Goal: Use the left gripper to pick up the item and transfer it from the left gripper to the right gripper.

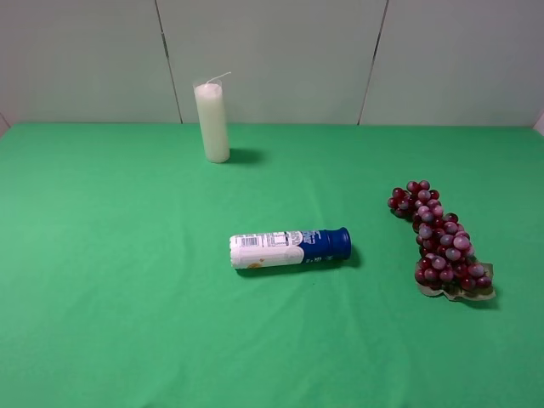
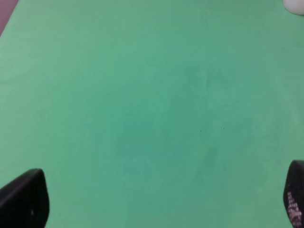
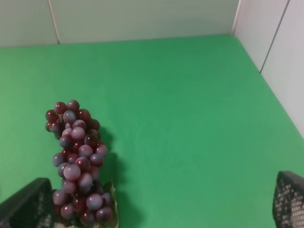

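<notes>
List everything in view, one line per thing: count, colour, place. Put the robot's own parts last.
grapes: one bunch, dark red-purple with pale tan leaves at the near end, right side of the table.
bottle: one, white and blue, lying on its side, centre of the table.
candle: one, white, standing upright, far left of centre near the wall.
table cloth: one, green, covering the table.
wall panels: light grey, behind the table.
left gripper: one, black, open, over bare green cloth.
right gripper: one, black, open, grapes near one finger.
</notes>
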`<state>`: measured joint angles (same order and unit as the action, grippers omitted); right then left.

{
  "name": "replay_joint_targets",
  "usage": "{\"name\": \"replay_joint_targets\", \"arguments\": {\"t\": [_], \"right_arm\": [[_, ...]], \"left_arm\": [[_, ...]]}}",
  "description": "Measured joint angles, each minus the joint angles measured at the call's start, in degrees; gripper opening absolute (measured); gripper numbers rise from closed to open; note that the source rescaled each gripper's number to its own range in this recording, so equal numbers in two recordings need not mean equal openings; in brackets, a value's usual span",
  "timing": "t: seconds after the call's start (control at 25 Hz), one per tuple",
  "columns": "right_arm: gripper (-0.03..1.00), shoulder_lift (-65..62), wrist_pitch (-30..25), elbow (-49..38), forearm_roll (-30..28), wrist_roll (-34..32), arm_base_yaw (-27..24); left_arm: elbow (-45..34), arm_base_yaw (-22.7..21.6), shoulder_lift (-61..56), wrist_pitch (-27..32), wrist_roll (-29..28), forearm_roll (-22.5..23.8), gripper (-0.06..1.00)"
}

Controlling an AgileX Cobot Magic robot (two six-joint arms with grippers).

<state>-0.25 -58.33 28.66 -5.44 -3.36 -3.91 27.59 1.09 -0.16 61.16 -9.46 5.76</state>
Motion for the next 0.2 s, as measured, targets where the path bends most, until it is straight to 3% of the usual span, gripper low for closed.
{"name": "replay_joint_targets", "arguments": {"t": [0.2], "right_arm": [[1.0, 0.0, 0.0, 0.0, 0.0, 0.0, 0.0]], "left_arm": [[0.0, 0.0, 0.0, 0.0, 0.0, 0.0, 1.0]]}}
